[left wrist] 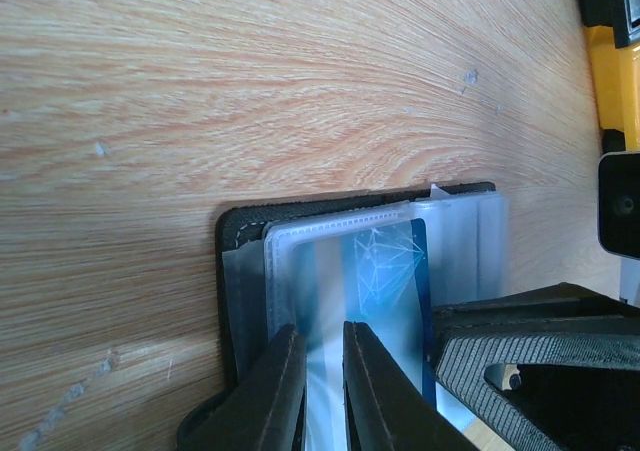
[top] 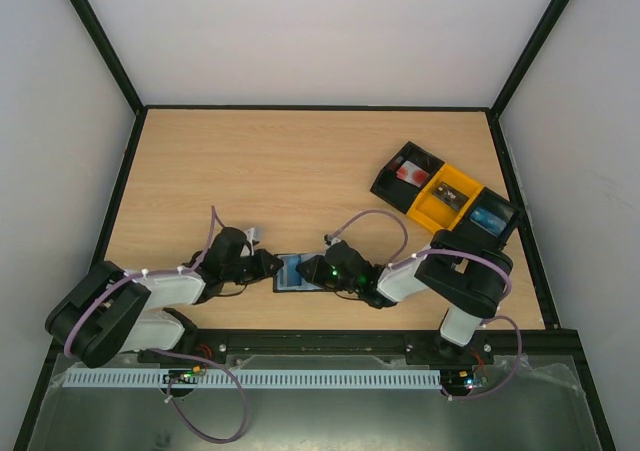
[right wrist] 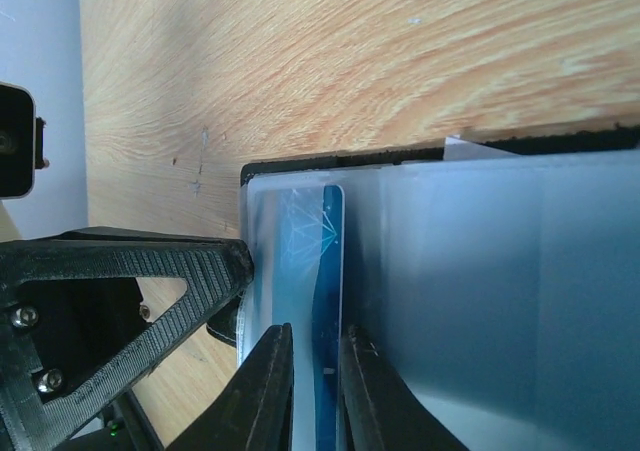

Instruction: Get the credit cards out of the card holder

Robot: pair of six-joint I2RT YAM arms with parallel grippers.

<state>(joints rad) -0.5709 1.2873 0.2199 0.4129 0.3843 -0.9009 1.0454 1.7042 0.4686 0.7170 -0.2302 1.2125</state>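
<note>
From above: card holder point(top: 297, 273) lies open on the tabletop point(top: 300, 161), near edge, centre. It sits between the left pincer point(top: 271, 263) and the right pincer point(top: 322, 271), both low and meeting over it.

Only the wrist cameras show the grips. Left wrist: black cover, clear sleeves fanned, and the left pincer's fingers point(left wrist: 270, 391) nearly together, pinching a pale sleeve of the holder. Right wrist: the fingers point(right wrist: 265, 391) are drawn close on a blue credit card point(right wrist: 322, 261), clamping it while it sits half inside its sleeve.

Tabletop is light wood grain, a few small nicks. Pale walls, black corner posts. A black-and-yellow tray point(top: 445, 199) sits far right, well apart (red-and-white item in one end compartment, blue in the other).

The card bears a white line pattern; any print is too blurred to read.
</note>
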